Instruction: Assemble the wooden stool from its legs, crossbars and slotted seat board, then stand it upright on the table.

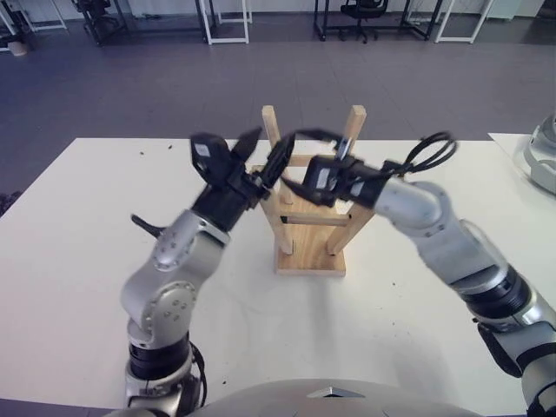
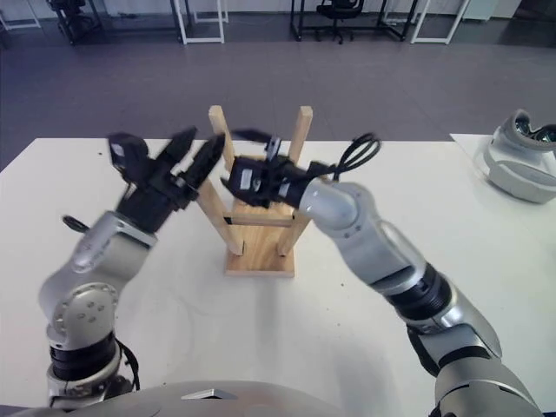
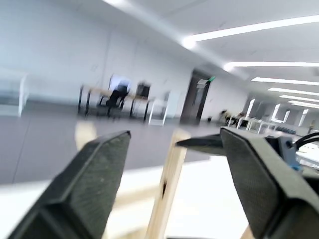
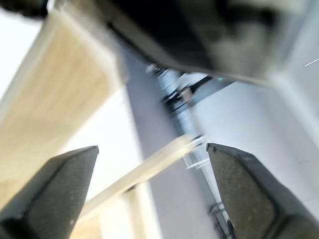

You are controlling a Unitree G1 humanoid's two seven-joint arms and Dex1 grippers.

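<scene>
- Seeing the wooden stool (image 1: 311, 217) sitting upside down near the middle of the white table (image 1: 87, 261) — seat board (image 1: 311, 261) lying flat on the tabletop, legs (image 1: 270, 126) pointing up, crossbars (image 1: 314, 219) bridging them.
- Judging the frame as largely put together, with the turn onto its feet not yet done.
- Holding the left gripper (image 1: 263, 155) spread wide at the upper end of a leg on the stool's left side. In the left wrist view, catching that pale leg rising between the two fingers (image 3: 84, 189), with neither pad clearly touching it.
- Keeping the right gripper (image 1: 323, 143) parted too, hanging among the leg tops from the right, above the upper crossbar and gripping nothing.
- Reading this two-sided retreat as deliberate: probably withdrawing from the frame on both flanks so that neither gripper is shoving the whole stool sideways.
- Expecting the next move to call for opening both grippers wider and drawing them up and away, leaving the stool upside down where it is.
- Watching for tipping — resting on a small board with the legs splaying upward, likely rocking under any off-centre push.
- Noting a headset (image 2: 519, 156) lying at the table's far right, well apart from the work.
</scene>
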